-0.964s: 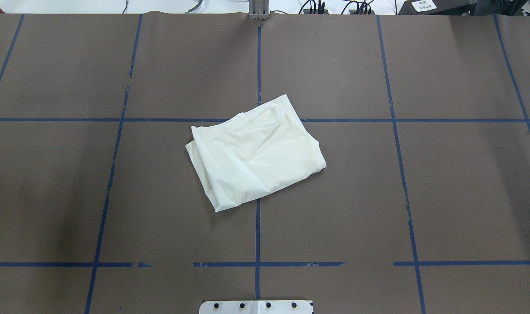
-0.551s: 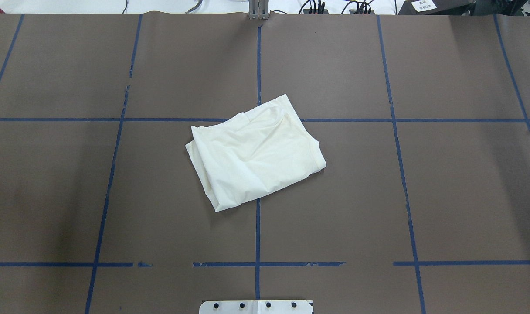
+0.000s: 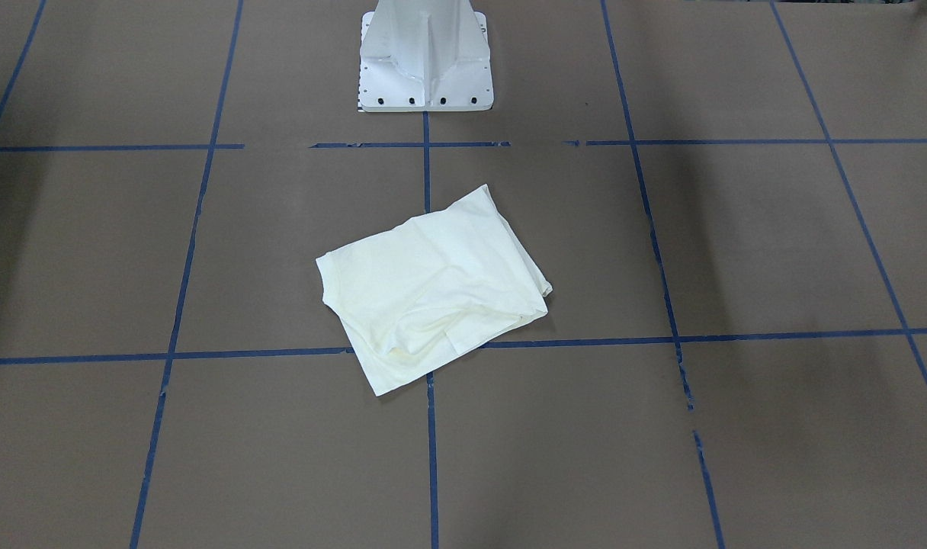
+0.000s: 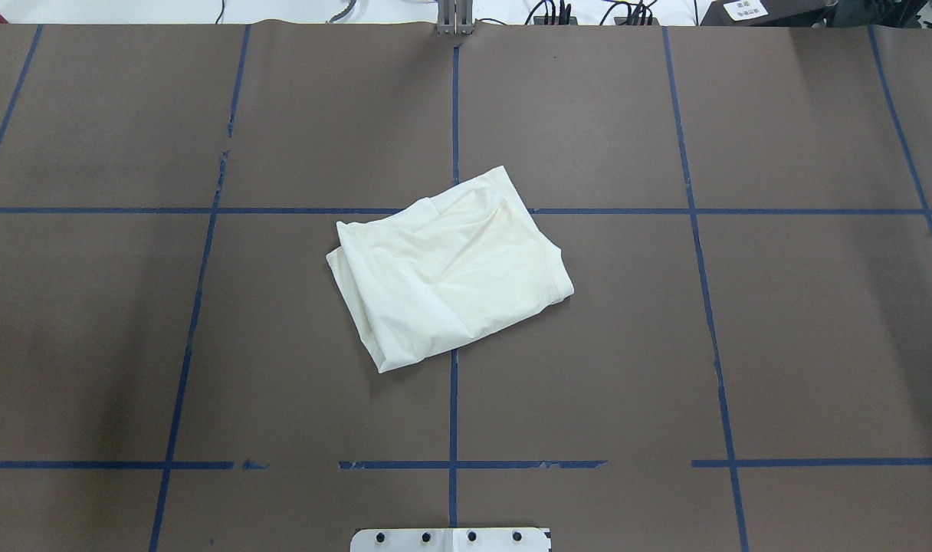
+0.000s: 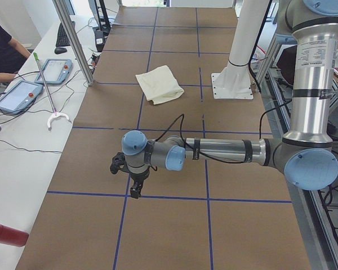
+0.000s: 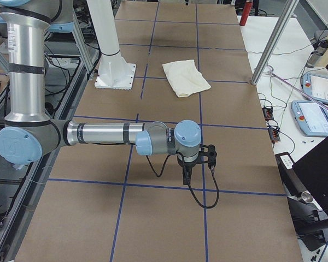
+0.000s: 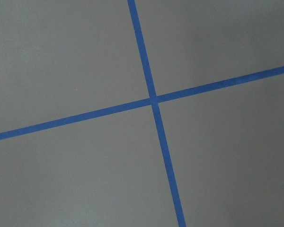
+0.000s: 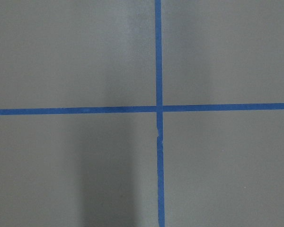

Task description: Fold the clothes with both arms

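Exterior left: shirt (image 5: 159, 84) well apart from L tool (image 5: 136, 192), R tool (image 6: 186, 179).

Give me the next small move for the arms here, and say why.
Probably no reach: I'd hold the left gripper and right gripper where they hang, over bare table at opposite ends, touching nothing. The shirt lies folded into a compact, slightly skewed rectangle at mid-table, plain side up. The fold looks finished.

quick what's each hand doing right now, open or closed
Left hand: cannot tell, seen only from the side view.
Right hand: cannot tell, same reason.
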